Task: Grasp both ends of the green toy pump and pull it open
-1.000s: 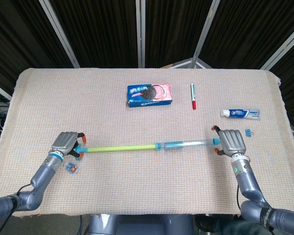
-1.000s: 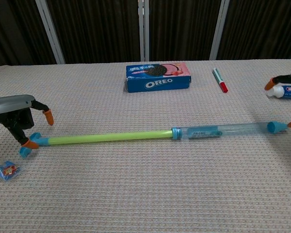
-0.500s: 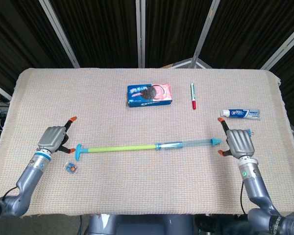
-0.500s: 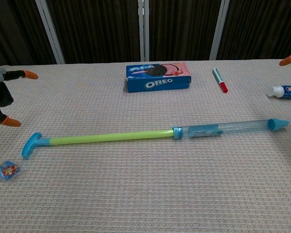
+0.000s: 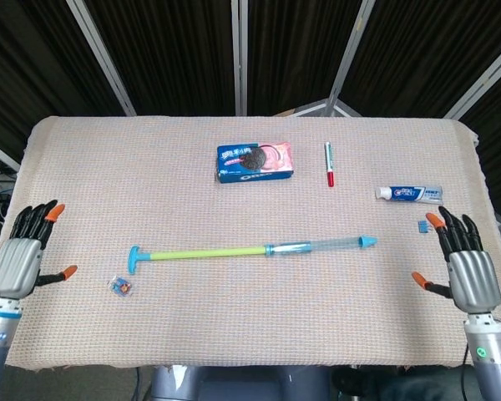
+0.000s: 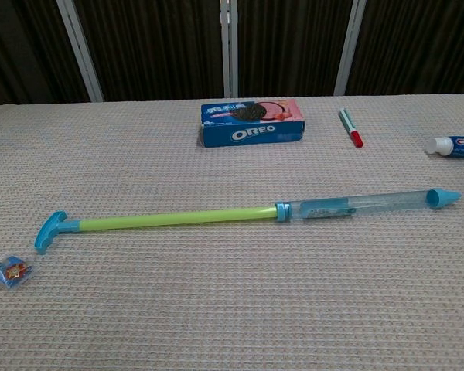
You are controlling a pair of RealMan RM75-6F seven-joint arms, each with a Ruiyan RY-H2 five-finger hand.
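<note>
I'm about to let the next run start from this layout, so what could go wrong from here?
The toy pump lies fully extended across the table, so it takes up much room and an arm sweeping inward could knock it. The small wrapped candy lies close to the pump's handle, so the left hand might catch it in a new grasp. Likewise, the little blue clip lies by the open right hand.

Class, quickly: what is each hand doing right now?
Left hand: open, fingers spread, holding nothing.
Right hand: open, fingers spread, holding nothing.

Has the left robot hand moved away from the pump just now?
Yes. The left robot hand has pulled left, off the pump handle, toward the table edge.
</note>
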